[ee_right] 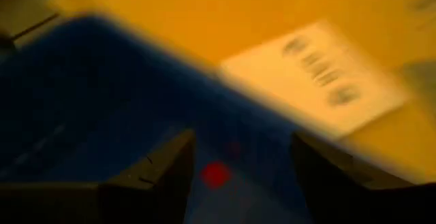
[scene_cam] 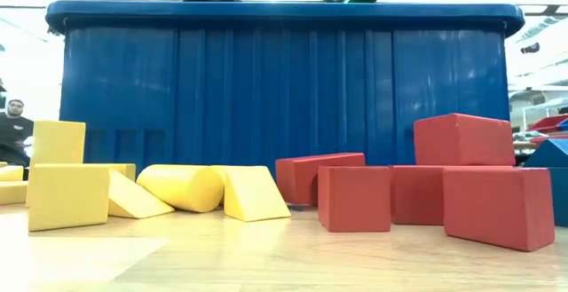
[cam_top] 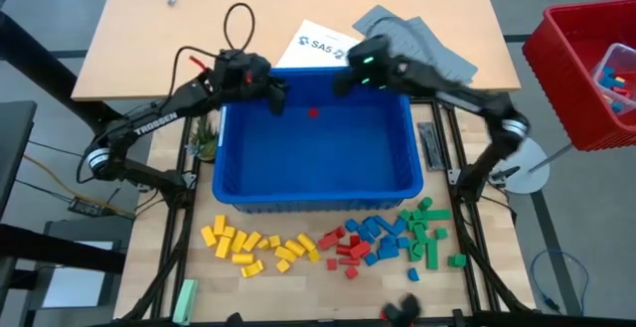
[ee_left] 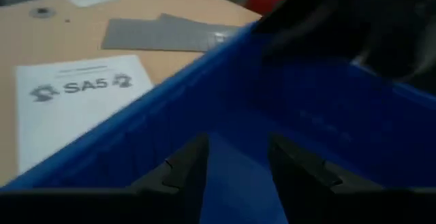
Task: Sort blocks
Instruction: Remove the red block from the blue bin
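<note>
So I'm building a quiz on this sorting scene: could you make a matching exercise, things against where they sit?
Things:
1. lone red block
2. yellow blocks
3. green blocks
4. printed sheet

Places:
A. on the table beyond the bin's far wall
B. inside the blue bin
C. right end of the row in front of the bin
D. left end of that row

Pairs: 1-B, 2-D, 3-C, 4-A
</note>
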You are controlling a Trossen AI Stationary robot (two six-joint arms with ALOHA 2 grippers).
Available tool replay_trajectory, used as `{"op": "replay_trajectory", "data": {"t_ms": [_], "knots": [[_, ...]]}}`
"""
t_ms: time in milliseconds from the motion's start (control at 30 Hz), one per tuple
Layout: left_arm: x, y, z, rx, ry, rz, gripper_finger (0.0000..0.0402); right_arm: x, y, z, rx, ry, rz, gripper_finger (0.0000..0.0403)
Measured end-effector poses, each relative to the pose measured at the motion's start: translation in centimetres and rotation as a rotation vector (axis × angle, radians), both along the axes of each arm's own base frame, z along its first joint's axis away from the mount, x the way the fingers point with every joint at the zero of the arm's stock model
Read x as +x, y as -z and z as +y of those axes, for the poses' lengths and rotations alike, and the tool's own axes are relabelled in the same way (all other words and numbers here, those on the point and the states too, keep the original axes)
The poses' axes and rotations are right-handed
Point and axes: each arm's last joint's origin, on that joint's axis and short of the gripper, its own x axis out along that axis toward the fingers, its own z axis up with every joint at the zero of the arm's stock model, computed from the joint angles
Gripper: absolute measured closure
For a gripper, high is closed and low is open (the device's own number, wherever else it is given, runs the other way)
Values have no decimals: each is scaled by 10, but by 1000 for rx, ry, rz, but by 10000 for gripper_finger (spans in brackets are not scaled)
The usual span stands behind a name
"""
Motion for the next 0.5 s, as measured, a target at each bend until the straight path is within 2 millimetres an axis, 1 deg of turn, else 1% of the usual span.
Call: {"op": "replay_trajectory", "data": {"t_ms": [33,100,167,267,367,500], "knots": [[0,0,1,-7,-22,-5,238,-13,-15,5,-42,17,-3,175],[6,6,4,-37,-38,5,238,-36,-43,16,-115,37,-29,175],[18,20,7,-81,-36,36,238,-58,-68,28,-175,28,-79,175],[38,46,13,-164,-45,86,238,-88,-98,47,-259,6,-137,175],[56,72,21,-243,-80,103,238,-114,-117,61,-323,-3,-163,175],[77,105,29,-342,-129,108,238,-141,-129,76,-362,-1,-161,175]]}}
